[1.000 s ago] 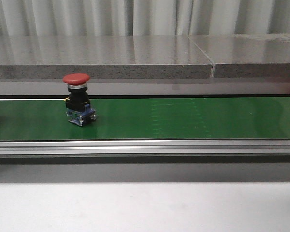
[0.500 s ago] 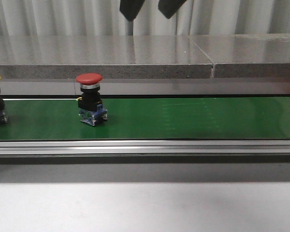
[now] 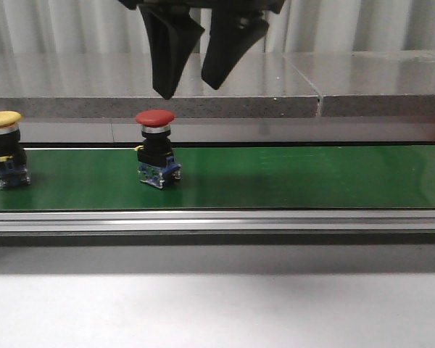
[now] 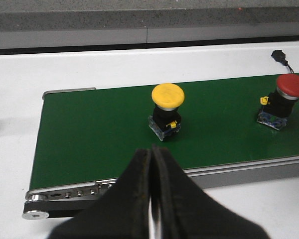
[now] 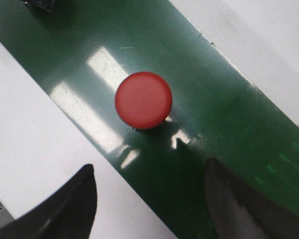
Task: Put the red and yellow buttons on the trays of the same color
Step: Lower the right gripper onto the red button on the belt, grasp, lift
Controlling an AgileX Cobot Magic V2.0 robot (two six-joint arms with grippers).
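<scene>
We see the right claw (image 3: 194,87) spread wide above the red button (image 3: 155,117), which sits just below on the green belt (image 3: 312,177). Risk (our guess): mistimed descent topples it. Left claw (image 4: 152,199) pressed together.
</scene>
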